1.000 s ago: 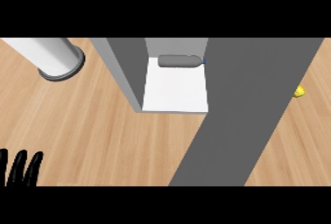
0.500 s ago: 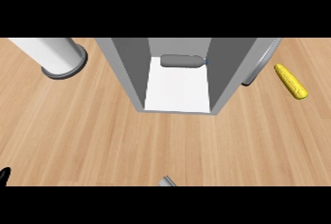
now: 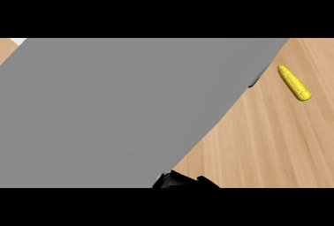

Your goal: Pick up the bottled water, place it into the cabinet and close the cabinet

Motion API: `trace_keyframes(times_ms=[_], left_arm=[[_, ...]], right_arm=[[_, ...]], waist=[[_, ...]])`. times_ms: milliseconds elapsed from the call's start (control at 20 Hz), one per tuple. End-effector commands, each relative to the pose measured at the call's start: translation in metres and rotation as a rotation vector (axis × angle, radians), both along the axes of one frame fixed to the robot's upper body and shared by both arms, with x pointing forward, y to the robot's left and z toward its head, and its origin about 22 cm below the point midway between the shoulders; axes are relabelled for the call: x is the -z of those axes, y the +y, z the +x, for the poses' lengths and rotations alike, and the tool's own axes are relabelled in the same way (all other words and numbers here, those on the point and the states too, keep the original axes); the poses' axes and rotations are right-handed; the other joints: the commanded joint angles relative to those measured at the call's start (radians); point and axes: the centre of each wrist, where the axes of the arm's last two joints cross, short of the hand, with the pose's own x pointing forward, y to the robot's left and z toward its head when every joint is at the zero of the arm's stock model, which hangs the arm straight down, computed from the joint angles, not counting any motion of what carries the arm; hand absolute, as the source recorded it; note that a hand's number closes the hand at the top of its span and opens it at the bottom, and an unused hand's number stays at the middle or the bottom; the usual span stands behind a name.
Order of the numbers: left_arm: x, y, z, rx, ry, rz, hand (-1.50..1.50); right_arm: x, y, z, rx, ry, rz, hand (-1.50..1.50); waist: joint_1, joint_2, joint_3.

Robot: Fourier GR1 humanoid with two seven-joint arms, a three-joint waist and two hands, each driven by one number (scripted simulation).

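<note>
Across most of the head view: grey cabinet door | bottled water hidden behind it | black hand at lower edge, side and finger state unclear | bottle likely light, smooth, slippery; grasp mid-body | corn on counter

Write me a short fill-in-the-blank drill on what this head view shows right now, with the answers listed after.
1. The yellow thing lying on the counter at upper right is an ear of ____.
2. A large flat panel of plain ____ colour fills most of the view.
3. The counter top is made of light ____.
4. The black hand shows at the ____ edge of the view, just under the panel.

Missing words: corn; grey; wood; lower
</note>
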Motion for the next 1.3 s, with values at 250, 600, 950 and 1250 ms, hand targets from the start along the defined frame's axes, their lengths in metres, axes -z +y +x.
trace_keyframes(times_ms=[250, 600, 950, 1250], left_arm=[[-0.006, 0.022, -0.025, -0.020, -0.020, -0.041, -1.50], [-0.019, 0.038, -0.038, -0.018, -0.033, -0.034, -1.50], [-0.025, 0.042, -0.026, -0.044, -0.050, -0.035, -1.50], [-0.028, 0.056, -0.043, -0.040, -0.045, -0.027, -1.50]], right_arm=[[-0.030, 0.013, 0.081, 0.004, 0.022, 0.101, 1.50], [-0.034, 0.000, 0.142, 0.021, 0.062, 0.201, 1.50], [-0.031, -0.014, 0.187, -0.019, 0.095, 0.134, 1.50], [-0.036, 0.010, 0.204, -0.068, 0.059, 0.086, 1.50]], waist=[[-0.007, -0.009, -0.002], [-0.008, -0.008, -0.001], [-0.031, -0.006, -0.001], [-0.024, -0.008, -0.001]])
